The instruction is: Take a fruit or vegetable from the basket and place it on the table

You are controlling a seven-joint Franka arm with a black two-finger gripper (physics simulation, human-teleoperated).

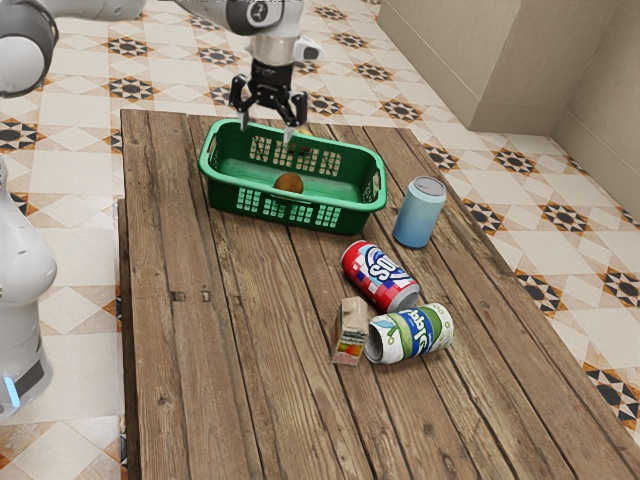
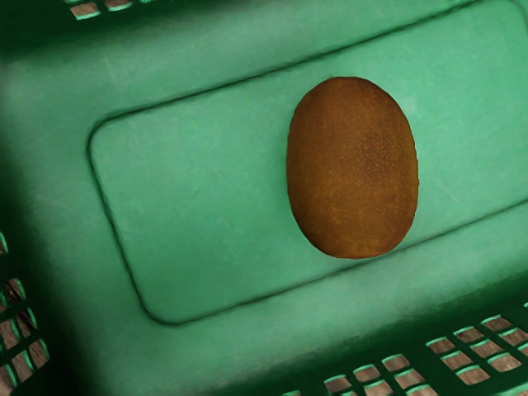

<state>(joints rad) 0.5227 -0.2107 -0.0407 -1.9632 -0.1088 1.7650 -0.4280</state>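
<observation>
Claw seen above the basket, 2 fingers spread wide, nothing held. To the exterior view's right of it, 1 brown fruit is noted lower down, lying ungrasped on the basket's floor. Approach judged partly completed; lowering, gripping, lifting and placement on the desk remain to be carried out.

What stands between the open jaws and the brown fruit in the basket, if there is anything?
Nothing visible does. My gripper hangs above the green basket, and the brown fruit lies on its floor with nothing over it.
</observation>
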